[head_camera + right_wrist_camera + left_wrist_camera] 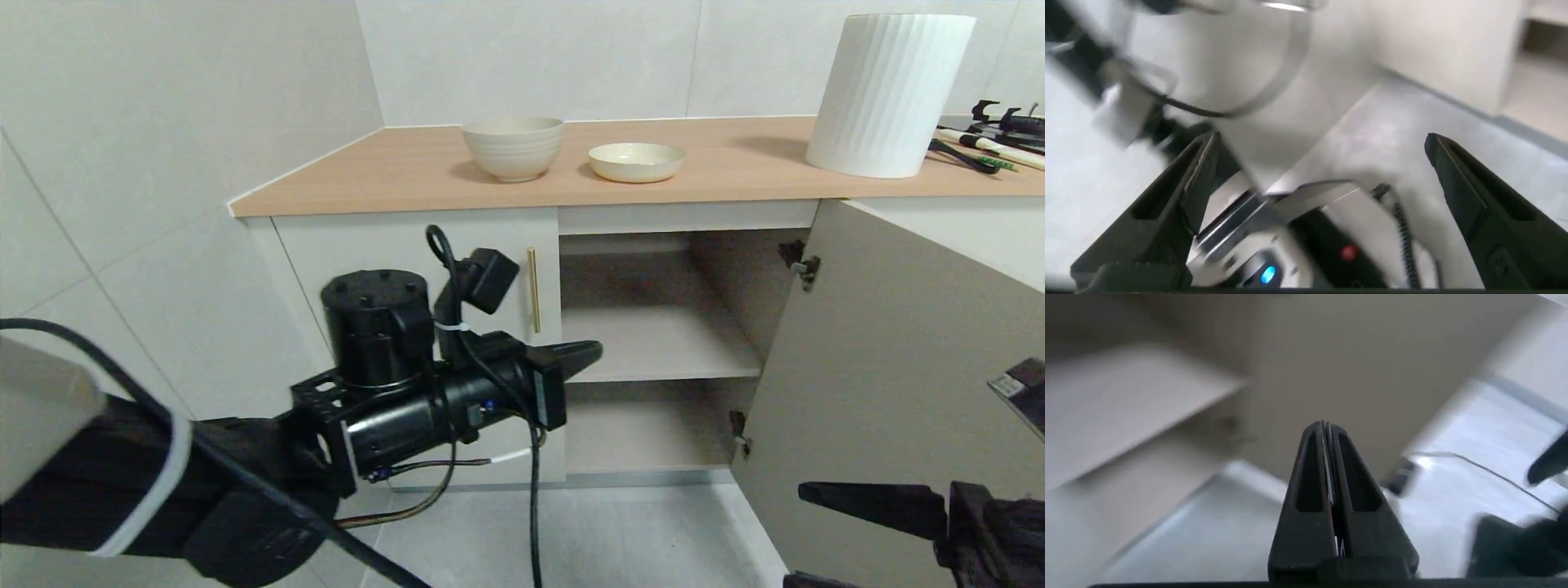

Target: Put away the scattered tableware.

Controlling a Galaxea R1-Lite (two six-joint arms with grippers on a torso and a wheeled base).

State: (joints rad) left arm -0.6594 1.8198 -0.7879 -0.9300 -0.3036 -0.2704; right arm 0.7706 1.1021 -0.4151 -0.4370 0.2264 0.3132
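Pre-grasp step, nothing held: bowl (513,147) and shallow dish (636,161) sit on the bench (392,175) above the open cabinet shelf (653,347), left gripper (1323,433) pressed together, right gripper (1320,140) spread, so next probably lift an arm to the bowl.

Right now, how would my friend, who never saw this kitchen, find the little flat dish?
Find the wooden countertop above the open cupboard. Two cream dishes sit apart on it. The little dish is the low, shallow one nearer the tall white container, not the deep ribbed bowl.
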